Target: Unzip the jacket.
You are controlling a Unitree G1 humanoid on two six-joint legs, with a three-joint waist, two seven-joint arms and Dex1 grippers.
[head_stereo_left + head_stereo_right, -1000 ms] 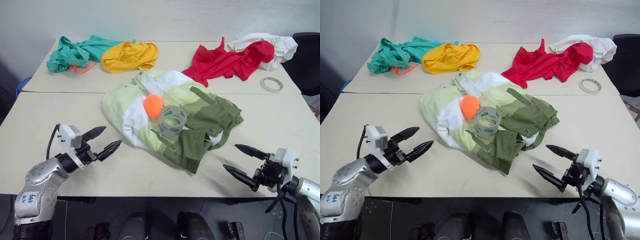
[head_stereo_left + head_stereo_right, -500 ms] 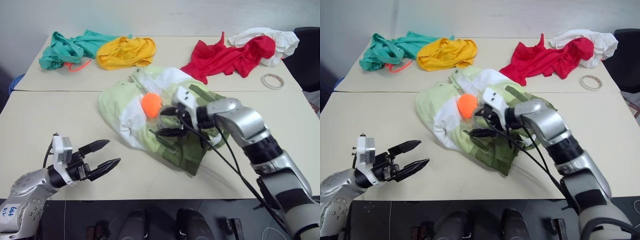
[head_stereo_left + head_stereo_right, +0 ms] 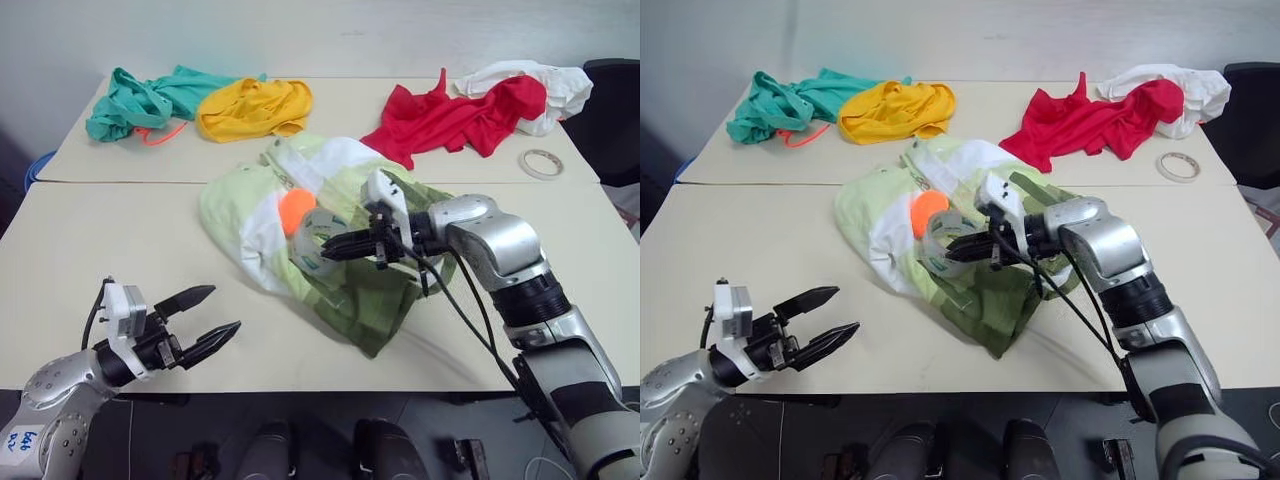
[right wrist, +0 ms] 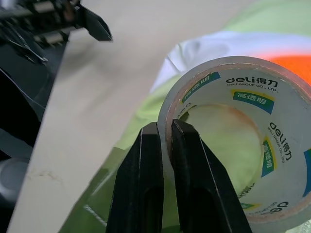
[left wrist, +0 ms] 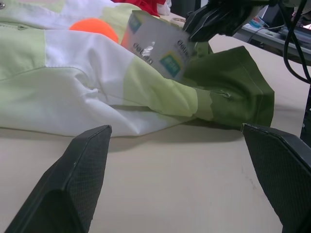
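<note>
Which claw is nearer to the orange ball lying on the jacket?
The right claw: it grips the tape roll right beside the orange ball on the jacket. The left claw hovers open over the table, off the jacket's near edge.

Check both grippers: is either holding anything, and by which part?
The right gripper pinches the tape roll by its wall, one finger inside the ring. The left gripper is open, holding nothing.

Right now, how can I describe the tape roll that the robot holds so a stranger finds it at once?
Find the green and white jacket in the middle of the near table. Over it, beside the orange ball, the right gripper has its jaws shut on the clear tape roll. The other tape roll lies flat near the red garment.
</note>
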